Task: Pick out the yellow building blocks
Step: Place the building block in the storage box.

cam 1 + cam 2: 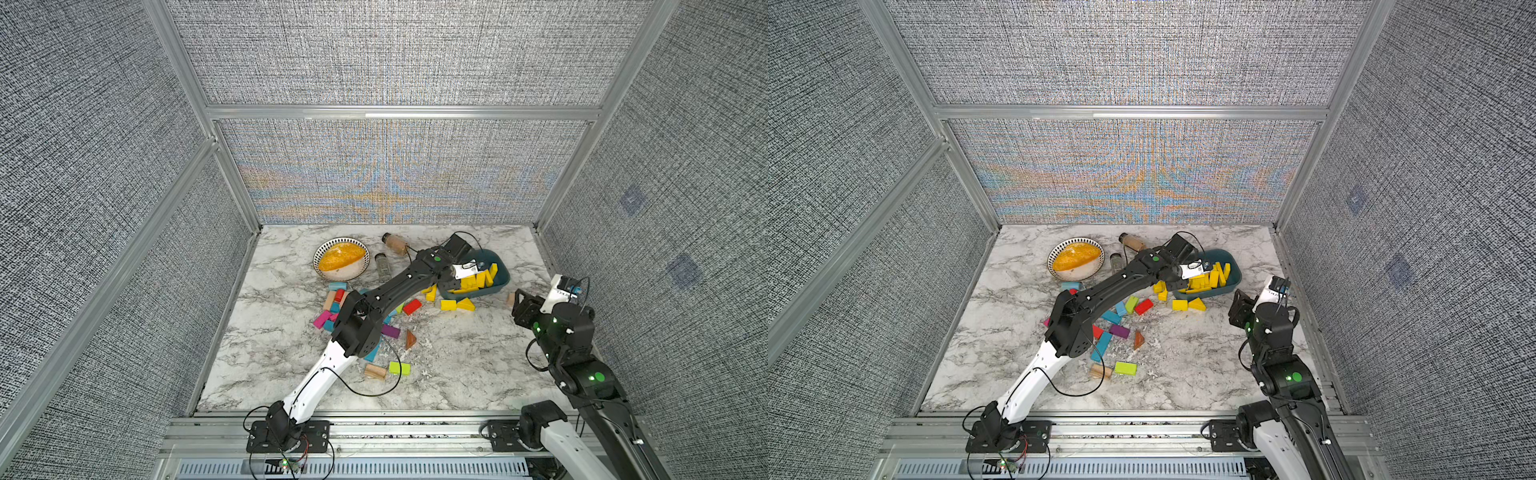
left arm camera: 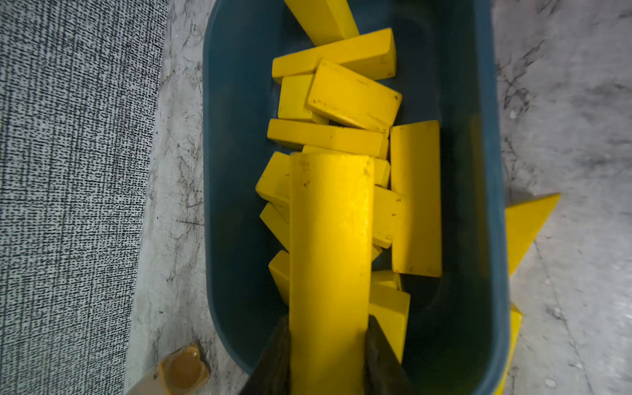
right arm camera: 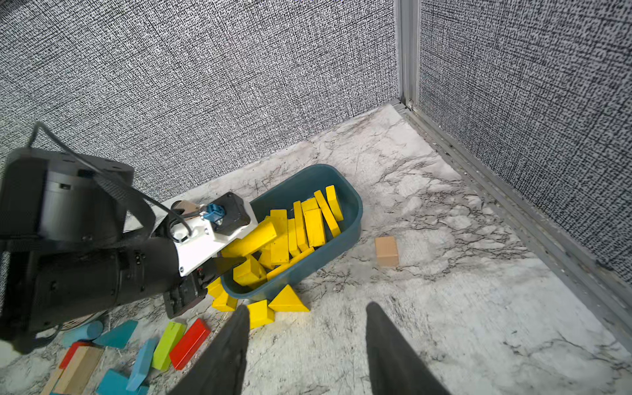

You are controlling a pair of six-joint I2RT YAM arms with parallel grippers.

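Marble tabletop point(image 1: 457, 374): left gripper point(image 2: 328, 345) is pinching a long yellow bar point(image 2: 330, 256), pointing lengthwise into the teal bin point(image 2: 485, 205); right gripper point(image 3: 306, 345) is sitting spread, empty. No readable labels.

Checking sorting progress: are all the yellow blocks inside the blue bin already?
No: a yellow wedge and a yellow cube lie on the table just outside the blue bin.

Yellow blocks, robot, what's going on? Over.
Left gripper shut on a long yellow block, over the blue tub. Right gripper open, empty. Yellow wedge and yellow cube lie outside. Nothing blocking.
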